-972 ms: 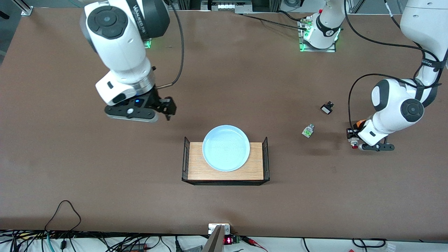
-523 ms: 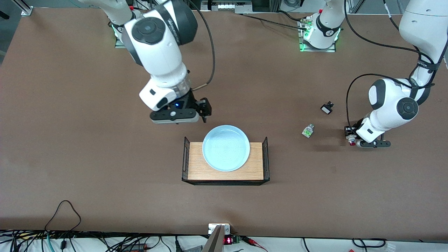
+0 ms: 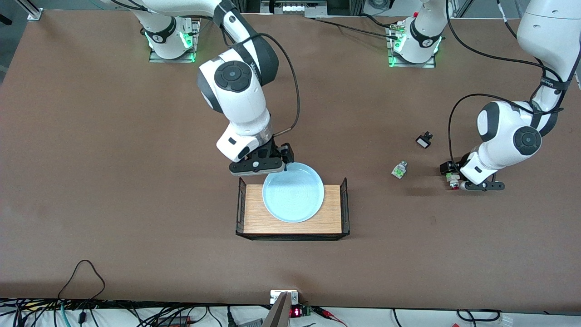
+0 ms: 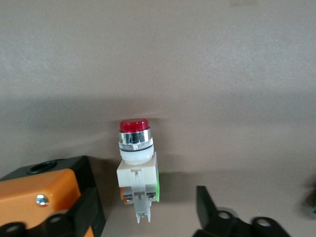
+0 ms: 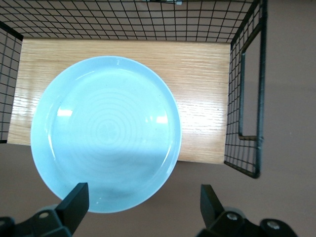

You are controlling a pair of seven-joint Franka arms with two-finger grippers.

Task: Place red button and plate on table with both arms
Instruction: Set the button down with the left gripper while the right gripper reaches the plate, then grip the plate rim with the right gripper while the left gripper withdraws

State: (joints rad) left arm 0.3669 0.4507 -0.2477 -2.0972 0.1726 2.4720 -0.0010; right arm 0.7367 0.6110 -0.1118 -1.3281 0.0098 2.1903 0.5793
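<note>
Your right tool point(image 3: 282, 167) sits spread wide right over the plate point(image 3: 293, 192), at the rim edge that overhangs the wooden rack point(image 3: 254, 218), probably because that lip is the easiest bit to pinch. Plate's not gripped yet. Toward the left arm's end of the table point(image 3: 91, 181), well apart from the rack, your left tool point(image 3: 450, 179) hangs spread around the red button point(image 4: 137, 165), which lies on the table next to an orange box point(image 4: 37, 195).

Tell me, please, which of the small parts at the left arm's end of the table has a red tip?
The red button, right at the left hand, beside the orange box. The white-green piece and the black part show no red.
</note>
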